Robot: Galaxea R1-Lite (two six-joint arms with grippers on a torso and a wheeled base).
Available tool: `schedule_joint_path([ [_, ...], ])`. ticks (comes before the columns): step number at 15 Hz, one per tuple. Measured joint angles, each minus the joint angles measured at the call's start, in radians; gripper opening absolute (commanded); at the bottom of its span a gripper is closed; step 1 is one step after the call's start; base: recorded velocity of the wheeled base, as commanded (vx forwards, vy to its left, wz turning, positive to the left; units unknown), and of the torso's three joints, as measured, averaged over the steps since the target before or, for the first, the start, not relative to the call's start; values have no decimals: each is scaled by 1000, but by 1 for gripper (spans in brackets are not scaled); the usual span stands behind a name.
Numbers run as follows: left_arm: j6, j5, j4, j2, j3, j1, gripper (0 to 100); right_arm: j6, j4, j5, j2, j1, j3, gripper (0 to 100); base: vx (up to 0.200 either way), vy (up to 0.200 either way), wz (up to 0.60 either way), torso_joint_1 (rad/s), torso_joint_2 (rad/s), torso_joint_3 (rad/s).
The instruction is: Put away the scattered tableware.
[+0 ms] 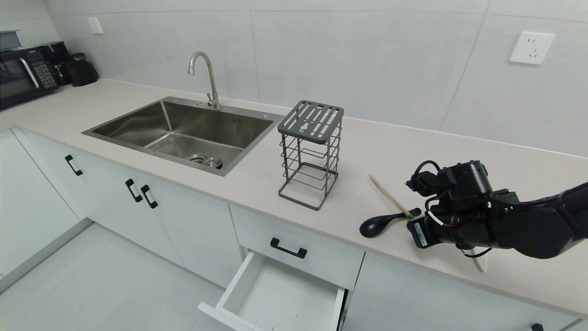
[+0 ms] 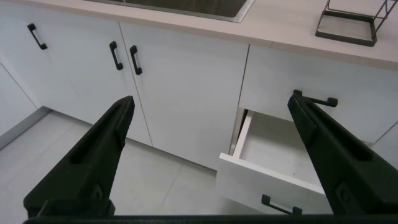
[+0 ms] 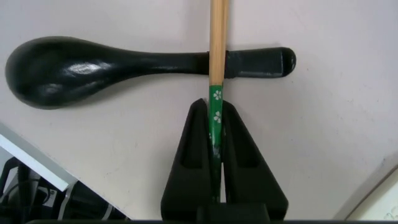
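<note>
— Pinching the chopstick (image 3: 217,37) by its green end, our right pincer (image 3: 216,112) is clamped on it over the bench (image 3: 336,124). Why there?
— Just ahead of it the stick crosses the black spoon (image 3: 93,65), so we judge that end propped up. Our left pincer (image 2: 211,99) hangs apart, the drawer (image 2: 273,146) open ahead.

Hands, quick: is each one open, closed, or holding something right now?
Left hand: open, empty.
Right hand: closed on the chopstick, at its green end.
</note>
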Motion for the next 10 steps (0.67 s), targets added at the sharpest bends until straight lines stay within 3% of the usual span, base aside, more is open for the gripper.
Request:
schedule_joint_path([
  [10, 0, 0, 0, 0, 0, 0, 100, -19, -28, 1, -72, 0, 9, 0, 0, 0, 0, 0, 0, 0],
])
